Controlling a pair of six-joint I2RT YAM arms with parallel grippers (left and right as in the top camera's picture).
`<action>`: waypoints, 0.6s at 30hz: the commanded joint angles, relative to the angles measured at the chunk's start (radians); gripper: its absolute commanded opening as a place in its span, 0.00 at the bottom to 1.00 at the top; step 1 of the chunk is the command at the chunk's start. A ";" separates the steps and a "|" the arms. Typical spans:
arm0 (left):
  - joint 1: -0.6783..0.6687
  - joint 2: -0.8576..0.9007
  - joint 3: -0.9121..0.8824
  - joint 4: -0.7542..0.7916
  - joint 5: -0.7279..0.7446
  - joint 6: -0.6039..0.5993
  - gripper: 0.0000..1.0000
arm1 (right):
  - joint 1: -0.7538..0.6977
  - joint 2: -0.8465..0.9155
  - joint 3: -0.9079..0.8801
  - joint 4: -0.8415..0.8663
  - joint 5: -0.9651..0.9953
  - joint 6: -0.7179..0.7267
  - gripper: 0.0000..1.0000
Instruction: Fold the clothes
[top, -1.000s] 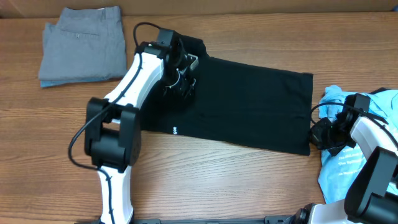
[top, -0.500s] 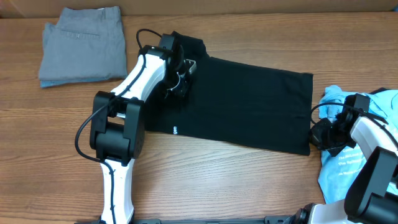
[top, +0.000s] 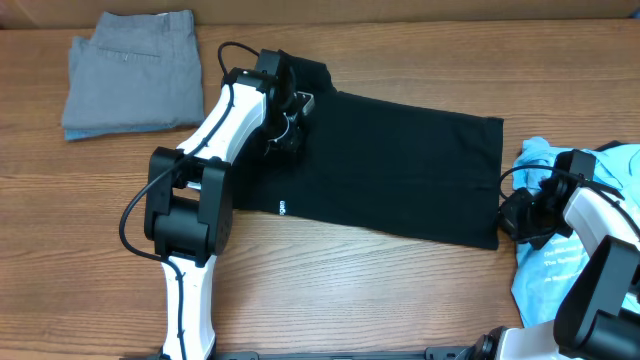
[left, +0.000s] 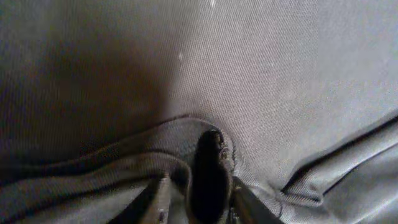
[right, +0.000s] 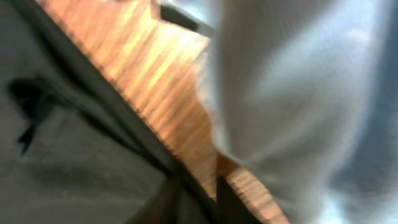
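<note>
1. Lying nearest, the tee (top: 540, 272) stays bunched on the bench (top: 380, 300), right side.
2. The right tool (top: 508, 215) holds its place at the right hem of the shirt (top: 400, 170); its view is blurred, so I cannot tell whether it grips.
3. The shirt lies spread across the middle, no fold made in this last second.
4. Farthest, the left tool (top: 288, 135) has crept slightly toward the collar. Cloth puckers between its fingers (left: 160, 202), pinched or freed I cannot tell. Likely it is regrasping, so folding waits.
</note>
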 joint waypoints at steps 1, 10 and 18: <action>0.005 -0.024 0.024 -0.008 -0.010 -0.005 0.45 | -0.008 -0.023 0.055 0.011 -0.043 -0.035 0.30; 0.011 -0.026 0.108 -0.087 -0.009 -0.005 0.48 | 0.019 -0.076 0.156 0.060 -0.204 -0.079 0.46; 0.000 -0.016 0.147 -0.103 -0.010 0.007 0.55 | 0.076 0.001 0.155 0.130 -0.108 -0.017 0.41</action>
